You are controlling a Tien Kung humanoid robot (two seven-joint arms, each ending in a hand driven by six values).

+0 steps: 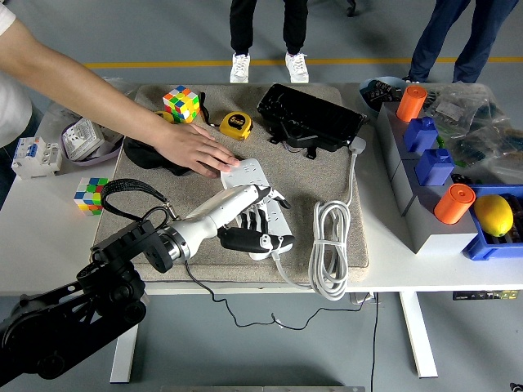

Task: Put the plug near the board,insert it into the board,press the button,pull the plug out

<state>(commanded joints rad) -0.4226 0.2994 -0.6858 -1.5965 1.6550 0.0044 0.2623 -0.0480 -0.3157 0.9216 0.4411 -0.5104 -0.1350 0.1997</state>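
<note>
The white power strip (248, 172) lies slantwise on the beige mat (310, 175). My left hand (260, 219) rests on top of its near end, covering the button and the closest sockets. No plug is visible; it may be under my hand. A thin black cable (208, 287) runs from beneath my hand over the table's front edge. A person's hand (194, 150) presses flat on the strip's far end, holding it down. My right arm is out of view.
The strip's coiled white cord (330, 241) lies right of my hand. Behind are a Rubik's cube (181, 104), a yellow tape measure (236, 124) and a black case (310, 116). Grey and blue bins (425, 167) with a lemon (493, 215) stand at the right.
</note>
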